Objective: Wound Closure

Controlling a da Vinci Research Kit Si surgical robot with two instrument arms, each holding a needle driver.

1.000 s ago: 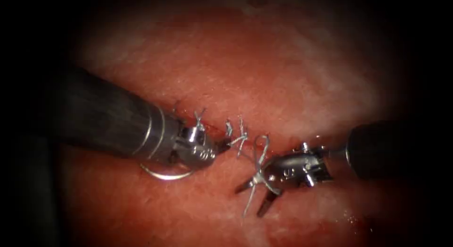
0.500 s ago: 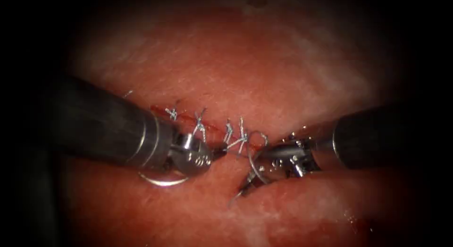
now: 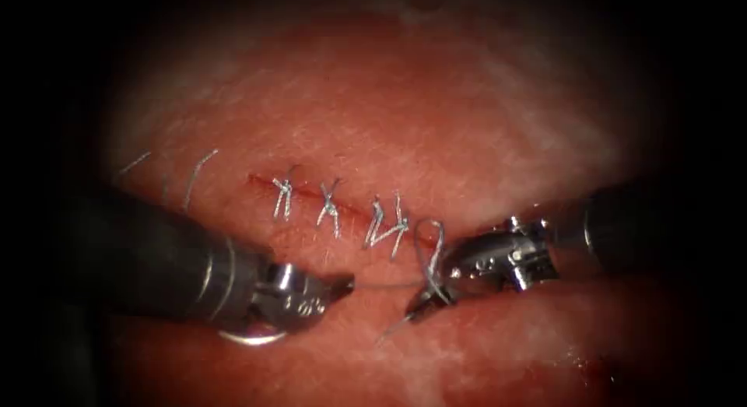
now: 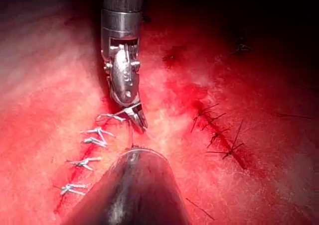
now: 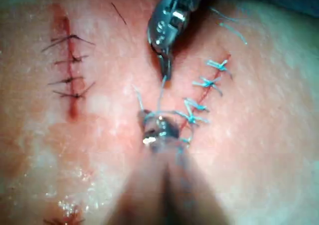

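Entry, read left to right across the endoscope view.

Upper left of frame: two cut ends of thread (image 3: 194, 173) lay loose on the tissue (image 3: 467, 103), above my left shaft.

Lower left: my left tool (image 3: 342, 283) came in low, tips pointing right. Its jaws were pressed together on the thread (image 3: 385, 284). The right wrist view confirmed this, with the left tool (image 5: 166, 73) pinching a strand that ran straight to my other tool.

Under the left tool's wrist, a bright arc of the needle (image 3: 247, 338) showed. Neither tool held it. It sat in the lower left, below the left end of the cut (image 3: 261, 179). Most of its curve was hidden by the tool, so I could not tell whether its point was in the tissue or lying on it.

Centre: four tied stitches (image 3: 331, 208) crossed the cut in a row that sloped down to the right.

Right of centre: my right tool (image 3: 420, 304) pointed down and left. Its jaws were closed down, and a short end of thread stuck out past the tips, so I judged that it gripped that end. A loop of thread stood above the jaws and wrapped round them. The left wrist view showed the right tool (image 4: 139, 119) just beside the last stitch.

Key relation: the strand ran nearly level from my left tips to the wrap on the right tool, just below the stitch row. The right tool was the nearer to the loop, and the left held the long side.
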